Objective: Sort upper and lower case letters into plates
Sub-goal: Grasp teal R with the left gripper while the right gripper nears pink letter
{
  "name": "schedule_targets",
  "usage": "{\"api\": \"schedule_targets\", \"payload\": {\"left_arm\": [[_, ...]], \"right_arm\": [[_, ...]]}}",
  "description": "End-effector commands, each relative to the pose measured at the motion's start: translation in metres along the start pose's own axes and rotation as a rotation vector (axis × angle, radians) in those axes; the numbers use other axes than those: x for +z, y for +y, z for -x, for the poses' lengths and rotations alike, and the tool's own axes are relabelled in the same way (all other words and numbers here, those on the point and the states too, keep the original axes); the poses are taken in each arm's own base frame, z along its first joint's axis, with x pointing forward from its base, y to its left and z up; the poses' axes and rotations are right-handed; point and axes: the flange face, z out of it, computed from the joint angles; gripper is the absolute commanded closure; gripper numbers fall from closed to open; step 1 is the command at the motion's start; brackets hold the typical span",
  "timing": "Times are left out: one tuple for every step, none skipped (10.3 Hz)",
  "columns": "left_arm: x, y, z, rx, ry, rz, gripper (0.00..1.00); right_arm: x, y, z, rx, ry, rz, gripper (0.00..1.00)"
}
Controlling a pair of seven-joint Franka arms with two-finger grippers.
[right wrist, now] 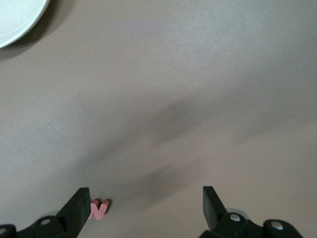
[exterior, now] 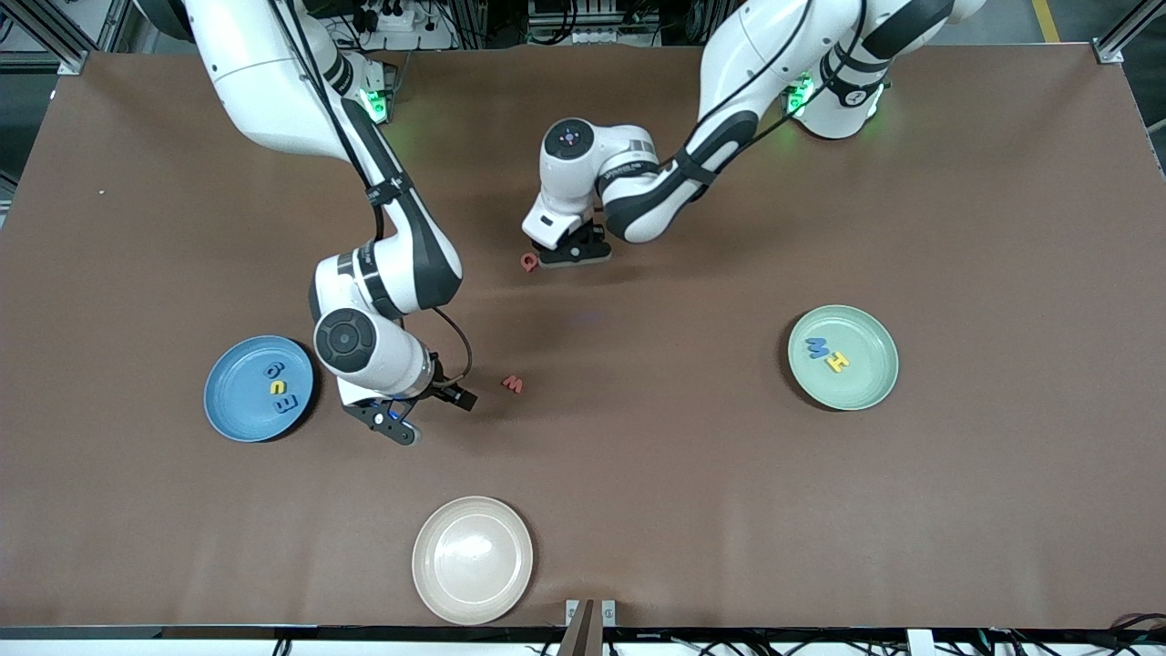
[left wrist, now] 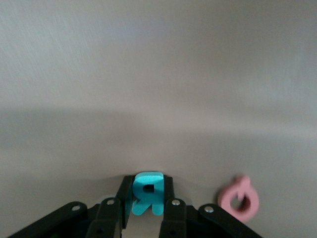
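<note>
Brown matting covers the table, with three plates spread across it. Seen from the front camera, the sky-blue plate [exterior: 259, 389] sits at about nine o'clock toward the right arm's end and already carries three letters [exterior: 278, 387], blue and yellow. The pale green plate [exterior: 843, 357] at about three o'clock, toward the left arm's end, carries two: a blue letter [exterior: 818, 346] and a yellow one [exterior: 836, 362]. A cream plate [exterior: 472, 559] at six o'clock is bare. Three letters are still off the plates. The left tool [left wrist: 147, 206] is low at the table near twelve o'clock, its fingers clamped on a teal letter [left wrist: 147, 193], with a red ring-shaped letter [exterior: 529, 262] lying just beside it. A red zigzag letter [exterior: 513, 384] lies near the table's middle, close to the right tool [right wrist: 146, 210], which hangs over the table beside the sky-blue plate with fingers wide apart and nothing between them. By my count, five are sorted, one is in hand and two wait.
</note>
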Motion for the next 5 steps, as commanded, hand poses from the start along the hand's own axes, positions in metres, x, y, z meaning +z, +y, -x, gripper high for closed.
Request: {"api": "schedule_targets", "payload": {"left_arm": [[-0.035,-0.01,-0.036,-0.024,0.073,0.026,1.0],[-0.048,-0.014,-0.05,-0.037,0.094,0.035,1.0],[-0.062,-0.019,-0.066,-0.045,0.117,0.043,1.0],[-0.074,-0.027,-0.083,-0.065,0.136,0.038,1.0],[-0.084,-0.04,-0.105,-0.093,0.146,0.037,1.0]], "right_arm": [[0.007,-0.027,0.009,0.039,0.011,-0.019,0.0],[0.014,-0.04,0.017,0.04,0.016,-0.02,0.0],[0.022,-0.053,0.026,0.048,0.02,-0.018,0.0],[0.031,-0.065,0.036,0.036,0.022,-0.015,0.0],[0.043,-0.071,0.045,0.005,0.019,-0.001,0.0]]}}
